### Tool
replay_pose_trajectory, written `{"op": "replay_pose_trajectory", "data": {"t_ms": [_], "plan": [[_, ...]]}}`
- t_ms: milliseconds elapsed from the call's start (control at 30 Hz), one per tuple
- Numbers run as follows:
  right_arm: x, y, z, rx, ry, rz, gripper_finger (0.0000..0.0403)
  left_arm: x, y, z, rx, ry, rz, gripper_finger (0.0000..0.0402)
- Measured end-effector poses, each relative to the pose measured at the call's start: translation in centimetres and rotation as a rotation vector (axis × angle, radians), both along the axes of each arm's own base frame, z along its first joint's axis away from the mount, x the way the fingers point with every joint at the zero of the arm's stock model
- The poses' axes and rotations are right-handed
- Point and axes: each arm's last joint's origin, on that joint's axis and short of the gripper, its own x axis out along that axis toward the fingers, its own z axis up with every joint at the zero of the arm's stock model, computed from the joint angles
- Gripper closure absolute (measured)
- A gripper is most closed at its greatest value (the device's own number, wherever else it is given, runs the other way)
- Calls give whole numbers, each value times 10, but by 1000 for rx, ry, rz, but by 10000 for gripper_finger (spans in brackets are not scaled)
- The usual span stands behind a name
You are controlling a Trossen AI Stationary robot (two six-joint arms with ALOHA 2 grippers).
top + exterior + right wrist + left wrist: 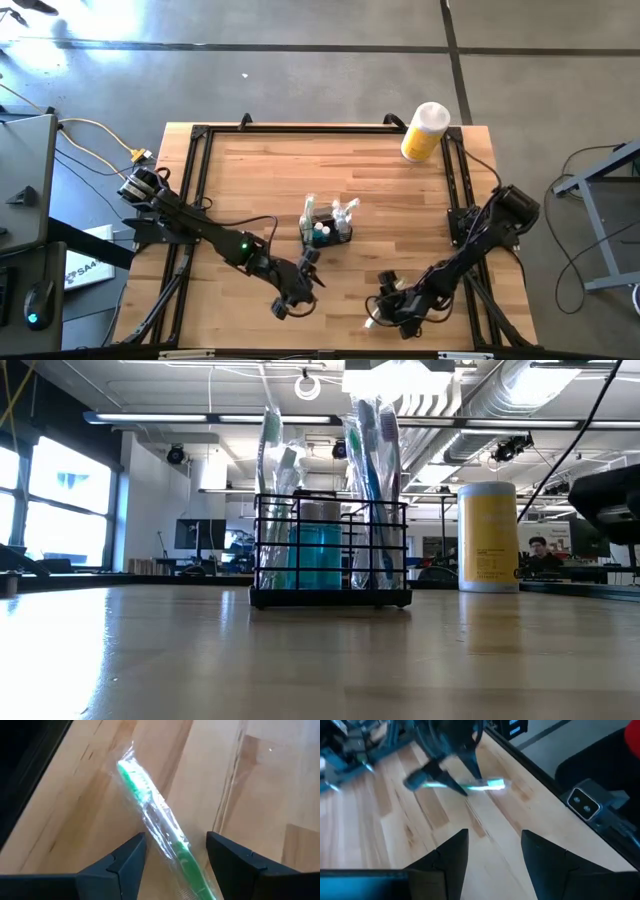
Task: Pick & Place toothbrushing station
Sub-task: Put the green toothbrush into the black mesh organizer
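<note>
1. We are seeing the pale wooden counter (250,180) carrying the small black wire-mesh caddy (327,232) at its middle, already stocked.
2. Our right gripper (175,852), jaws apart, is straddling a wrapped green toothbrush (150,802), presumably to grasp it.
3. Our left gripper (492,850) is waiting nearby, jaws apart, empty.

We see the caddy (327,233) near the table's (250,180) middle, toothbrushes (372,450) standing in it. The cylinder (424,131) stands at the far right corner. Nearer the front edge, the left gripper (296,298) sits left of the right gripper (385,312), which is over a wrapped toothbrush (157,822) lying on the table.
</note>
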Motion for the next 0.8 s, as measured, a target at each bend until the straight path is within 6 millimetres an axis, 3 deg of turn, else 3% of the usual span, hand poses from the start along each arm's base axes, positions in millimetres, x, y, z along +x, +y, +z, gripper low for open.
{"op": "replay_pose_trajectory", "data": {"t_ms": [300,433,600,800], "plan": [[2,0,-17,-1,38,-82,212,2,-1,3,-1,-35,-10,225],[4,2,-18,16,23,-83,262,1,-1,3,-6,-31,-14,225],[7,3,-16,50,3,-78,374,1,-1,2,-20,-9,-8,225],[8,5,-3,77,-51,-73,396,-2,-1,-2,-59,56,-10,225]]}}
